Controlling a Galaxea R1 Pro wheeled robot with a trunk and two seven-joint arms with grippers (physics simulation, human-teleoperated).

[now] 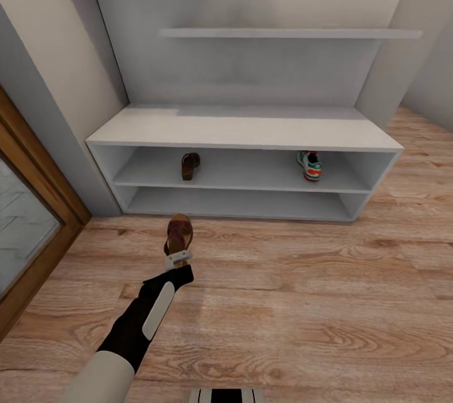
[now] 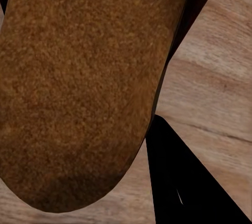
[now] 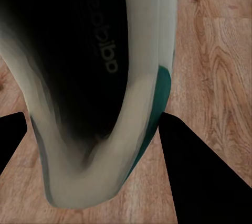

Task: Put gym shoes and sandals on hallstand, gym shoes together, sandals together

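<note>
Sandal (image 1: 178, 235) in left gripper (image 1: 177, 258)

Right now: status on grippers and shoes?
Left gripper shut on sandal, short of hallstand. Right gripper holds gym shoe. One sandal, one gym shoe shelved. Path clear.

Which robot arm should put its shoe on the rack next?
Probably left. The left gripper holds a sandal out in front of the hallstand, in line with the other sandal on its shelf.

Upper shelf (image 1: 242, 170) open between sandal (image 1: 190, 165) and sneaker (image 1: 309, 165), lower shelf (image 1: 239, 203) and bench top (image 1: 245, 127) unobstructed
</note>
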